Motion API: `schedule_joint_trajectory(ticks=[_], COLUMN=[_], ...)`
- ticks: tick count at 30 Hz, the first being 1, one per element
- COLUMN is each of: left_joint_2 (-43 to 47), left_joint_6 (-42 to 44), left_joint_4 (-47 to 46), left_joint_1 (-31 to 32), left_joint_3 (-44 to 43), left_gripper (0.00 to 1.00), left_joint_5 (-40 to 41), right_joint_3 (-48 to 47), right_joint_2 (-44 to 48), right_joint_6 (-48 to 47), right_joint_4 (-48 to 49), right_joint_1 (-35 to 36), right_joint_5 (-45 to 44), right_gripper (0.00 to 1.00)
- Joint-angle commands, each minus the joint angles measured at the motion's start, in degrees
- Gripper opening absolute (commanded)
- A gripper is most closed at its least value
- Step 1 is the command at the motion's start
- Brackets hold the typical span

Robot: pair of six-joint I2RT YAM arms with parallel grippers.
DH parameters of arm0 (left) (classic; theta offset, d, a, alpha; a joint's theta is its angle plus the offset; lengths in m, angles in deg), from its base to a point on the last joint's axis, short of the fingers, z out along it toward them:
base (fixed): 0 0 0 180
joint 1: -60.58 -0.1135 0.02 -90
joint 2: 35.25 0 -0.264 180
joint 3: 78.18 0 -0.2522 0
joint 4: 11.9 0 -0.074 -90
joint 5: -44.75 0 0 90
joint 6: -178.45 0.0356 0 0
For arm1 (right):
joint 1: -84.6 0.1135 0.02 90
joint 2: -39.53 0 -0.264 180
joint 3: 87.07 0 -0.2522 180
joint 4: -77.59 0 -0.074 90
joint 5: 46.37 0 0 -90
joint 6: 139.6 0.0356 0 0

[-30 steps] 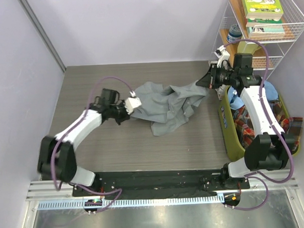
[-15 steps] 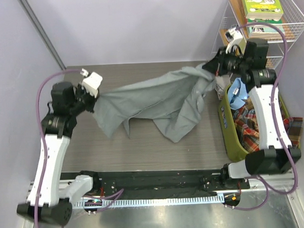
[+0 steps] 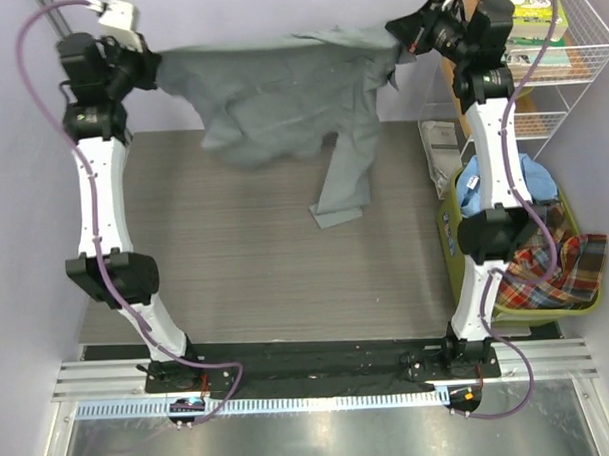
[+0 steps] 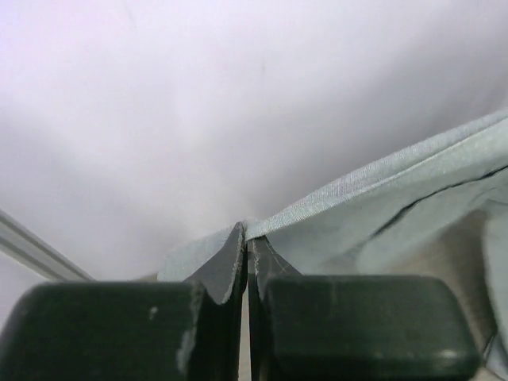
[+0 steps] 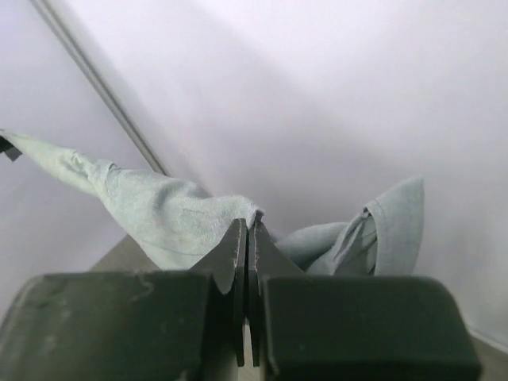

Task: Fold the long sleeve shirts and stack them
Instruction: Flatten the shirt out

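Top view: the step in hand looks like the spread before folding. The grey shirt (image 3: pixel 280 99) hangs in the air over the far half of the bench (image 3: pixel 236 270), stretched along its top edge. The left gripper (image 3: pixel 147 65) pinches its left end and the right gripper (image 3: pixel 403 36) its right end. One sleeve (image 3: pixel 341 182) dangles toward the bench; I cannot tell whether it touches. The left arm (image 3: pixel 95 195) and right arm (image 3: pixel 491 131) both stand tall and nearly straight, with the wrists at far left and far right. The blue shirt (image 3: pixel 488 182) and plaid shirt (image 3: pixel 556 264) sit in the green bin (image 3: pixel 451 253) at right, not yet folded. Nothing is stacked, so the task is at an early stage. The likely next move is to lower the shirt flat while keeping tension, so the hanging sleeve does not bunch underneath.

Left wrist: the left gripper (image 4: pixel 244 236) has its fingers pressed together on a thin edge of the grey shirt (image 4: pixel 381 198). The cloth runs off taut to the right.

Right wrist: the right gripper (image 5: pixel 248 230) is clamped on a bunched fold of the grey shirt (image 5: pixel 175 214). The cloth stretches away to the left, with a loose flap at right.
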State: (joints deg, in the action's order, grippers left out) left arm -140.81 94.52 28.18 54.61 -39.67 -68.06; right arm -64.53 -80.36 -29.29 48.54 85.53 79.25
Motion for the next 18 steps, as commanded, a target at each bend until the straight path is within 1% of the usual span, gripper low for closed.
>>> schedule_joint_trajectory(ticks=[1, 2, 3, 4, 5, 6, 7, 8, 9, 10, 11, 12, 13, 14, 15, 16, 17, 18], left_joint_2=[13.4, 15.8, 18.3, 21.1, 25.8, 28.6, 31.1, 35.9, 38.2, 40.3, 45.1, 47.2, 49.5, 51.3, 54.8, 56.4, 57.8, 59.1], left_joint_6=[-2.5, -0.5, 3.2, 6.4, 9.0, 11.2, 19.2, 22.4, 25.4, 32.6, 36.6, 38.1, 40.4, 52.3, 55.5, 57.2, 61.4, 62.5], left_joint_4=[-8.3, -8.5, -8.3, -7.5, -6.9, -5.2, -3.4, -1.7, -0.8, 3.9, 6.2, 7.5, 14.3, 19.8, 24.2, 26.1, 31.1, 32.5], left_joint_1=[-7.3, -7.4, -7.4, -7.4, -7.4, -7.5, -7.5, -7.5, -7.7, -8.0, -8.2, -9.1, -9.9, -10.1, -10.1, -10.2, -10.2, -10.2], left_joint_3=[7.1, 11.5, 16.2, 25.4, 30.2, 35.0, 43.9, 48.3, 52.5, 59.7, 62.9, 66.1, 71.3, 73.1, 74.8, 77.9, 79.1, 79.9], left_gripper=[0.00, 0.00, 0.00, 0.00, 0.00, 0.00, 0.00, 0.00, 0.00, 0.00, 0.00, 0.00, 0.00, 0.00, 0.05, 0.22, 0.32, 0.41], left_joint_5=[-7.7, -9.0, -10.3, -12.9, -13.5, -14.3, -15.4, -15.5, -14.8, -15.1, -14.6, -14.3, -14.9, -15.8, -14.1, -12.5, -11.5, -10.5], right_joint_3=[17.0, 19.9, 25.4, 28.4, 31.2, 34.2, 40.3, 43.7, 50.2, 53.1, 56.1, 59.3, 64.8, 67.5, 69.8, 73.3, 74.5, 75.2], right_joint_2=[22.6, 25.8, 27.4, 28.7, 30.0, 32.5, 33.7, 35.1, 37.3, 38.5, 39.6, 40.7, 43.0, 43.9, 44.9, 46.2, 46.9, 47.2], right_joint_6=[-1.6, -3.4, -5.3, -8.9, -10.7, -12.8, -15.1, -18.5, -21.9, -25.5, -32.7, -36.4, -40.4, -44.4, -49.9, -52.1, -53.5, -54.8], right_joint_4=[21.2, 20.4, 19.2, 16.0, 13.6, 10.6, 5.4, 2.7, -0.6, -8.9, -13.1, -17.0, -26.5, -30.4, -33.8, -39.0, -40.8, -42.1], right_joint_1=[-1.5, -1.4, -1.3, -1.3, -1.3, -1.3, -1.2, -1.0, -0.9, 0.7, 1.2, 1.4, 1.4, 1.5, 1.6, 1.5, 1.5, 1.5], right_joint_5=[-2.2, -1.2, 0.9, 1.9, 3.1, 6.7, 8.5, 9.7, 10.9, 12.2, 11.8, 11.9, 11.8, 10.8, 9.7, 8.3, 6.2, 5.4], right_gripper=[0.01, 0.01, 0.01, 0.01, 0.02, 0.03, 0.06, 0.10, 0.13, 0.15, 0.18, 0.22, 0.30, 0.47, 0.54, 0.59, 0.67, 0.70])
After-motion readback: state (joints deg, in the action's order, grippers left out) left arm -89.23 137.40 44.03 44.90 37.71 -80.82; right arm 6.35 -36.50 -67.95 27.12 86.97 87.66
